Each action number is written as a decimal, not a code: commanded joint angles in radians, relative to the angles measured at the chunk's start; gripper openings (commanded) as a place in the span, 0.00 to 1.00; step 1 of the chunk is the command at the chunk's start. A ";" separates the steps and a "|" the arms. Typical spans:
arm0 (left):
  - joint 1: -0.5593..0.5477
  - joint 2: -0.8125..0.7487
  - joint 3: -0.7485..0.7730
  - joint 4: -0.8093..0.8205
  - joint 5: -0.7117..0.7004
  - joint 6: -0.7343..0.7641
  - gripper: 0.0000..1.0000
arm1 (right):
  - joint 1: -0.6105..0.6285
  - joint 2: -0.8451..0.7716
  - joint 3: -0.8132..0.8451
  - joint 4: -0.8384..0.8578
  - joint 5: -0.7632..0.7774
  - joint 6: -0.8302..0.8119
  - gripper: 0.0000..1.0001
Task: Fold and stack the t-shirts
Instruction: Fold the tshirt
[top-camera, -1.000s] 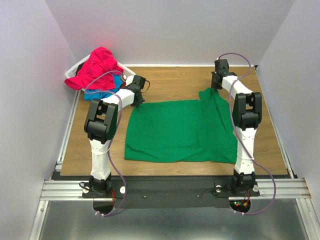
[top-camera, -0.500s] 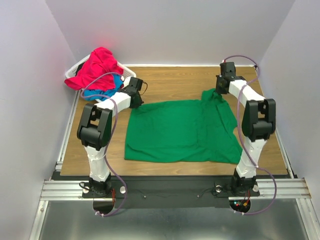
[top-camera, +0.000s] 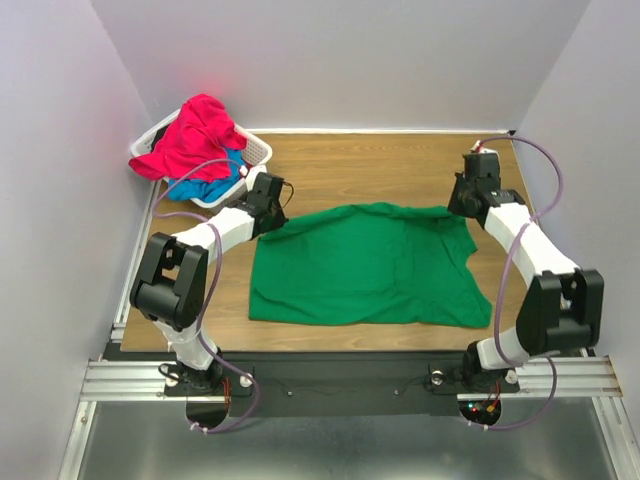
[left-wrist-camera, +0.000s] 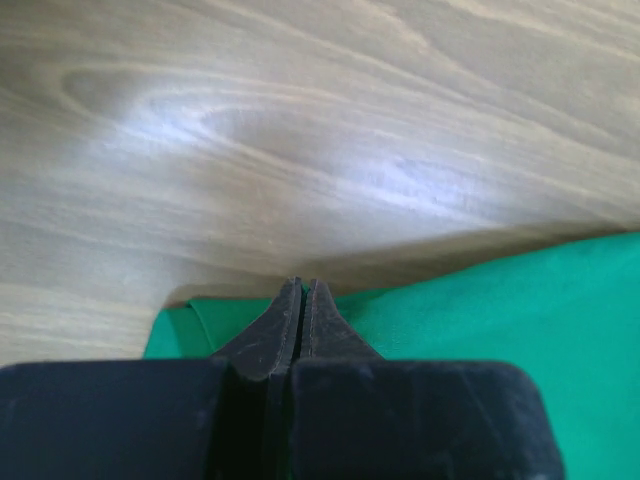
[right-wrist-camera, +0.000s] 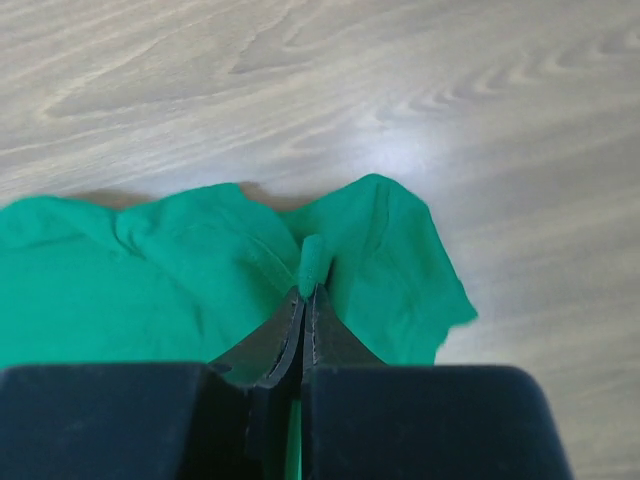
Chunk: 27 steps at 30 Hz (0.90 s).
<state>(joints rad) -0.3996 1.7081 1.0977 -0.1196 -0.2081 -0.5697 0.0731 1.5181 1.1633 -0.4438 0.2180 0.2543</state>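
Note:
The bright green t-shirt (top-camera: 365, 265) lies spread on the wooden table. Its far edge is stretched between my two grippers. My left gripper (top-camera: 274, 220) is shut on the far left corner; in the left wrist view the jaws (left-wrist-camera: 302, 287) are pressed together with green cloth (left-wrist-camera: 500, 330) under and beside them. My right gripper (top-camera: 462, 208) is shut on the far right corner; in the right wrist view (right-wrist-camera: 309, 292) a small fold of green cloth (right-wrist-camera: 316, 255) pokes out between the tips. The pinkish-red t-shirt (top-camera: 195, 135) and the blue t-shirt (top-camera: 213, 183) lie heaped in the basket.
The white slotted basket (top-camera: 258, 150) stands at the far left corner of the table. Bare wood (top-camera: 370, 165) lies beyond the green shirt. Grey walls close in the left, right and back sides.
The right gripper has pulled the shirt's far right part out to the right and nearer, opening the folded-over flap. The left gripper has drawn its corner slightly left and nearer. The far edge is now stretched.

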 joint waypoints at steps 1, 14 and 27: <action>-0.010 -0.090 -0.085 0.054 -0.007 -0.024 0.00 | -0.001 -0.142 -0.080 0.007 0.075 0.052 0.00; -0.010 -0.235 -0.222 0.054 -0.065 -0.033 0.00 | -0.001 -0.407 -0.252 -0.144 0.139 0.164 0.00; 0.002 -0.278 -0.211 0.001 -0.113 -0.015 0.00 | -0.001 -0.475 -0.232 -0.256 0.215 0.260 0.01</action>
<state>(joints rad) -0.4084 1.4609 0.8825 -0.0971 -0.2741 -0.5991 0.0731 1.0771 0.8822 -0.6720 0.3897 0.4808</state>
